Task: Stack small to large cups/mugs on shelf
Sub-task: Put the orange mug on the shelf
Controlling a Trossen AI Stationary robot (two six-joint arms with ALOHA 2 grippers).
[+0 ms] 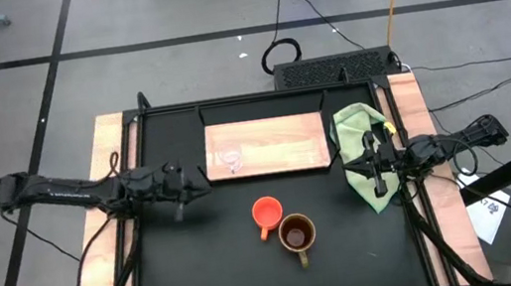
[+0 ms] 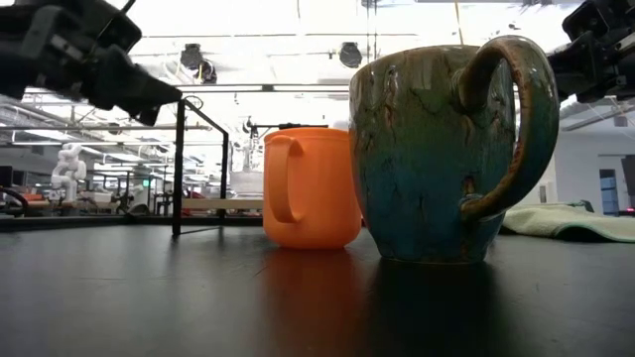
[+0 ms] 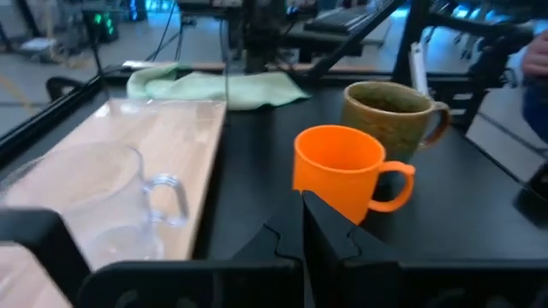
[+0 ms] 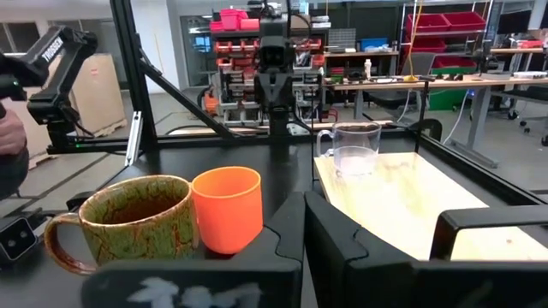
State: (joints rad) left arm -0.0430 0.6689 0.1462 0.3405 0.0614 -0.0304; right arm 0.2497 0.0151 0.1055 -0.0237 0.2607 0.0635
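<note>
Three vessels are in play, and only one sits where it belongs. Starting at the bench's left side, the left gripper [image 1: 184, 185] hovers just off the left end of the shelf [image 1: 281, 147], its fingers closed together and empty, pointing across toward the middle. Next comes the clear glass cup [image 1: 231, 159], standing upright on the shelf's left end, close to the front-left corner of the board. Past the shelf's front edge, on the bare black bench near its centre, the orange mug [image 1: 266, 213] stands upright with its handle toward the front. Just beside it, to the right and nearer the front edge, the brown mug [image 1: 296, 232] stands upright too; the two look close to touching. At the right edge the right gripper [image 1: 377, 174] waits over the green cloth [image 1: 361, 143], fingers likewise together and holding nothing.

Judging by the layout, the orange mug goes next, set on the shelf to the right of the glass. To do that well, the left gripper should part its fingers before descending, take the mug by the rim on the side away from the brown mug so that neighbour is not nudged, lift it clear over the shelf's dark frame, and set it down with a gap from the glass.
</note>
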